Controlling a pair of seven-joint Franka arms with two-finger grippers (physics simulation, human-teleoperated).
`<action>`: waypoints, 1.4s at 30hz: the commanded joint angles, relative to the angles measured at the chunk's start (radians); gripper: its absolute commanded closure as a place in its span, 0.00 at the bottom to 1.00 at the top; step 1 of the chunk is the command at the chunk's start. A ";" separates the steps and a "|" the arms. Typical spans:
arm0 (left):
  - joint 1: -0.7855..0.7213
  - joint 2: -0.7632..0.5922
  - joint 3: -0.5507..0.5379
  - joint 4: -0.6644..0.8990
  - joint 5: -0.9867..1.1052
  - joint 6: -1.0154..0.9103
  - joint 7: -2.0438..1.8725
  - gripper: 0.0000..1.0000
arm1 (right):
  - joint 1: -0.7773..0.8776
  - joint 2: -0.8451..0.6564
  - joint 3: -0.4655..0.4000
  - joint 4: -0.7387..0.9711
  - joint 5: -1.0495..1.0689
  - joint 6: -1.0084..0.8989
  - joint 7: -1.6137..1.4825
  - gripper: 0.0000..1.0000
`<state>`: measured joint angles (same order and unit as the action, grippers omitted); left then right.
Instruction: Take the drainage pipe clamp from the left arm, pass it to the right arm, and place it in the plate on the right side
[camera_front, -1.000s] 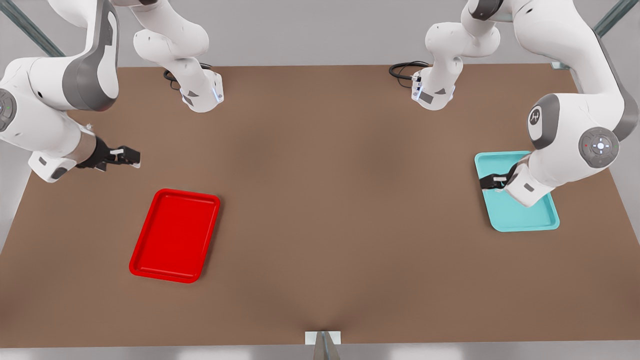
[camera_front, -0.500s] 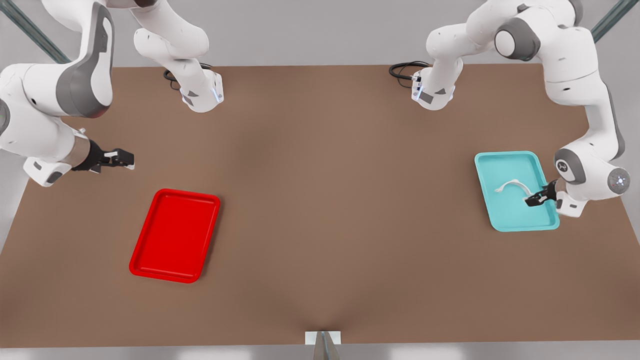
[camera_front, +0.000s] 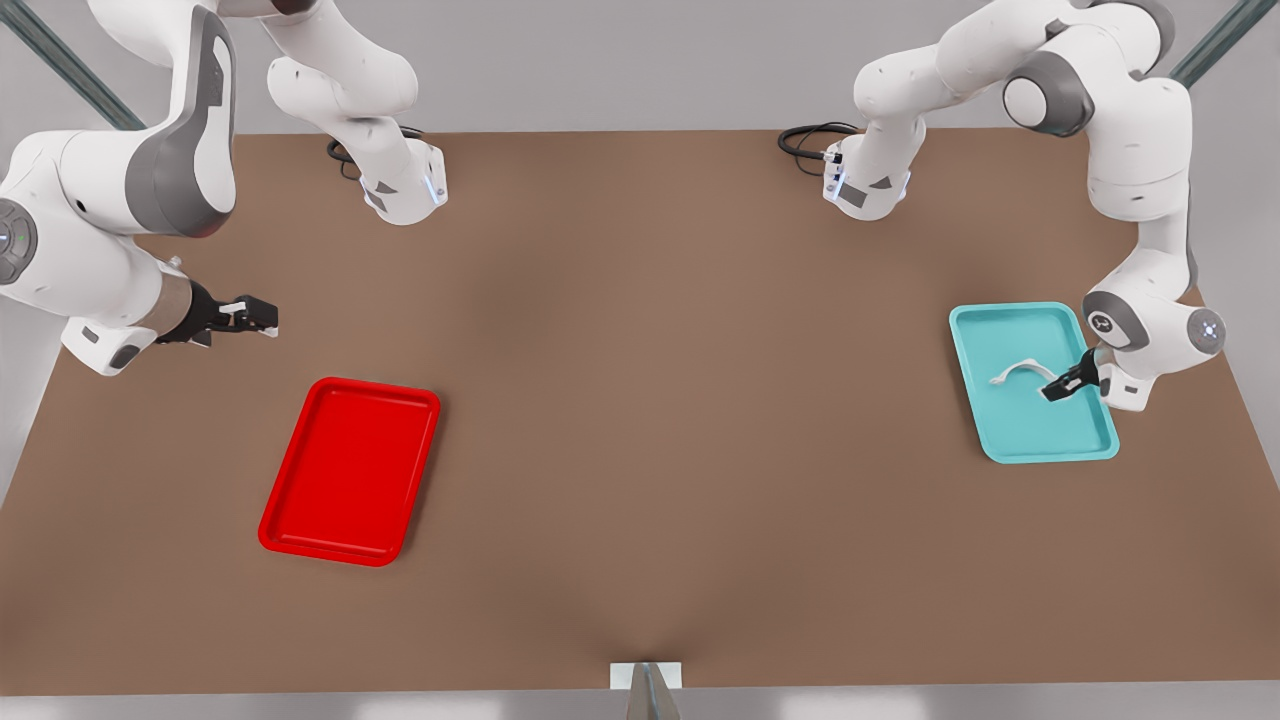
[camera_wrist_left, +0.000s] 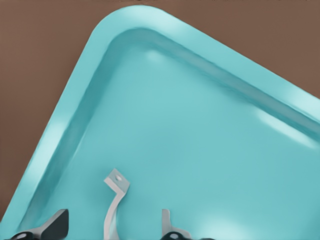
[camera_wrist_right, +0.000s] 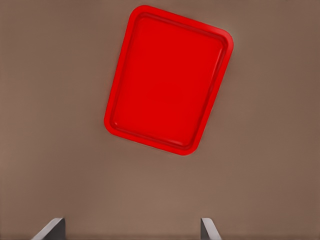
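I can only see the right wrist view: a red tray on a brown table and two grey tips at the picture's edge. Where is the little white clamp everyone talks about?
Observer: The drainage pipe clamp lies inside a teal tray at the front view's right, across the table from your red plate.
Operator: Is anything holding it?
Observer: No. The left pincer is down at the clamp with its fingers open. In the left wrist view the white strap runs between them, and neither finger touches it. The right pincer, the one your camera rides on, hangs open and holds nothing. It waits over bare table at the front view's left.
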<state>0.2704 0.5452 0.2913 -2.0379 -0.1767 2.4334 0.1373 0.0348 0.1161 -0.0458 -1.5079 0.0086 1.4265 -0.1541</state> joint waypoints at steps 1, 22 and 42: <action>0.000 -0.001 0.000 -0.002 -0.003 0.029 0.150 0.27 | 0.000 -0.001 0.000 0.000 0.001 -0.003 -0.015 0.00; 0.001 0.002 0.000 -0.015 -0.003 -0.007 0.143 0.79 | 0.011 0.001 0.000 -0.005 0.001 -0.005 -0.012 0.00; -0.651 -0.106 -0.047 0.284 0.011 -0.369 -0.470 0.79 | 0.145 0.120 0.003 0.129 0.073 0.037 -0.016 0.00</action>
<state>-0.3477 0.4314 0.2462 -1.7823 -0.1610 2.2232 0.1212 0.1201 0.2083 -0.0448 -1.4111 0.0434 1.4382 -0.1677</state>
